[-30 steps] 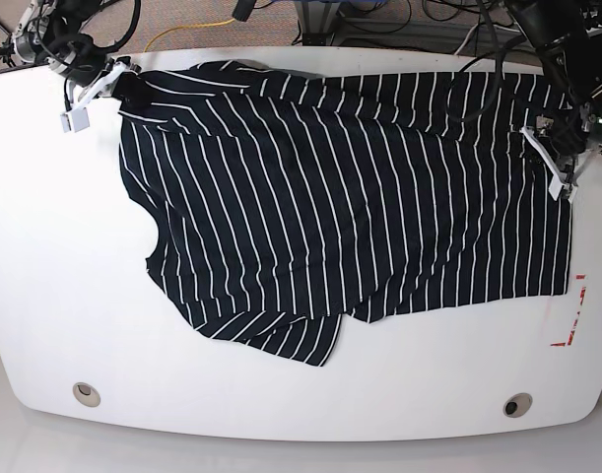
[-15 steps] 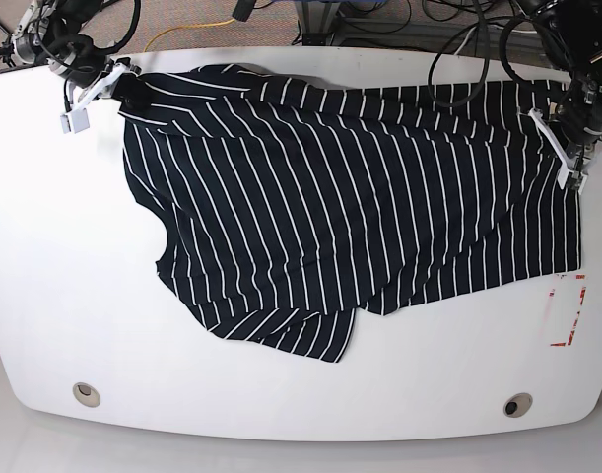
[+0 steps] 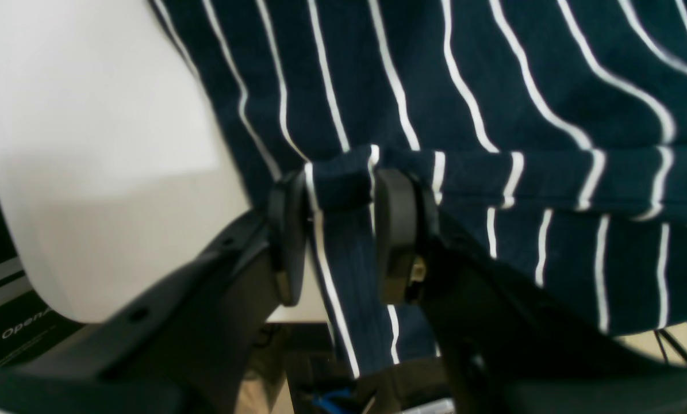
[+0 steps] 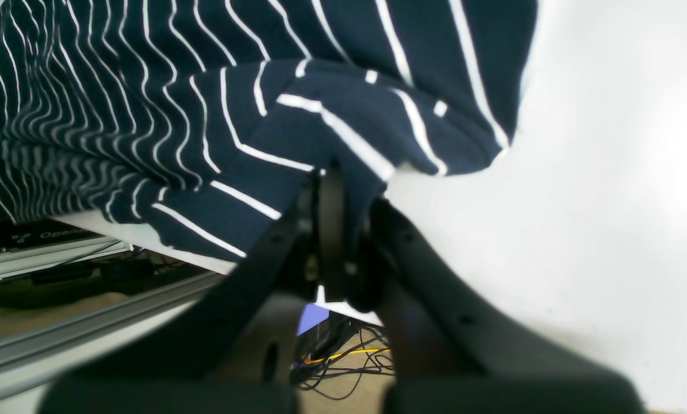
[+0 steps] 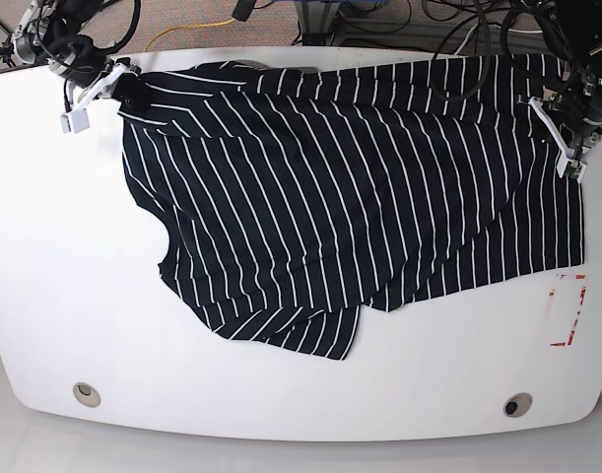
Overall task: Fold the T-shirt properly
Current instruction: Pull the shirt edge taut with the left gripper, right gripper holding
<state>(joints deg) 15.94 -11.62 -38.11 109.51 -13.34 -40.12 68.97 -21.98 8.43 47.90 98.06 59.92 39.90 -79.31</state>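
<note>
Holes near the counter's (image 5: 281,404) front edge sat clear of the T-shirt (image 5: 360,197), which lay spread across the middle and back, one sleeve pointing forward. Compared with a second earlier, the cloth had been drawn rightward and flatter. At the far right, the left claw (image 3: 337,236) had just parted, hem loose between its pads, apparently letting go. At the far left, the right claw (image 4: 343,230) remained pinched shut on the T-shirt's corner. Spreading looked unfinished; folding remained.
</note>
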